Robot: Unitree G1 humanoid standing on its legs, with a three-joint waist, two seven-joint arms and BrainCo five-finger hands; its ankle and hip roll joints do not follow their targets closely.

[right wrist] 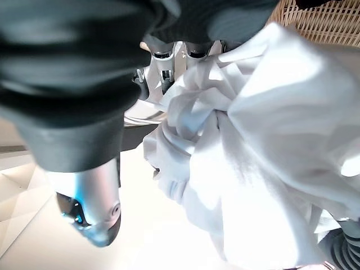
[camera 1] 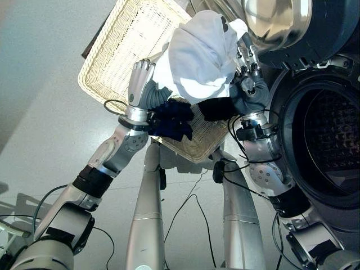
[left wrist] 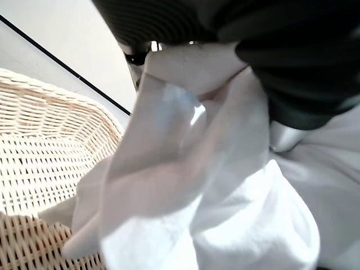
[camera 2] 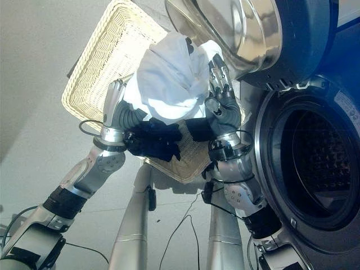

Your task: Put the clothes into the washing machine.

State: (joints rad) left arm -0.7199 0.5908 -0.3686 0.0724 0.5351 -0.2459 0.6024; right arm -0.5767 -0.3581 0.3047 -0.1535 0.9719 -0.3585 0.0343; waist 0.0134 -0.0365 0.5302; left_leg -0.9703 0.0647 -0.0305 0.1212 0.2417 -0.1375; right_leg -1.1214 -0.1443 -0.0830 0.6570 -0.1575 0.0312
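— Where is the white garment [camera 1: 202,56] seen?

— It is held bunched up in the left hand, lifted above the near corner of the wicker basket [camera 1: 121,48] and just beside the washing machine [camera 1: 323,146]. In the left wrist view, loose folds of it are seen hanging over the basket's woven wall.

— How is it gripped?

— It is gripped by the left hand alone. The left hand [camera 1: 140,84] is set against the bundle's left side, its fingers curled closed on the cloth and partly buried in it. The right hand [camera 1: 250,76] is set against the right side, fingers upright and fully spread, the dark tips resting on the fabric. No pinch can be made out; the cloth is held in the left hand's closed fingers.

— And below the bundle?

— A dark garment [camera 1: 171,119] is seen lying on the basket's near edge, between the two wrists.

— What is shown of the machine?

— Its round drum opening [camera 1: 332,140] is seen at the right, uncovered, with the perforated drum visible inside. The door [camera 1: 278,22] is swung open, standing above the opening, close to the right hand.

— And the floor [camera 1: 45,112]?

— Pale and plain, with the basket resting on it.
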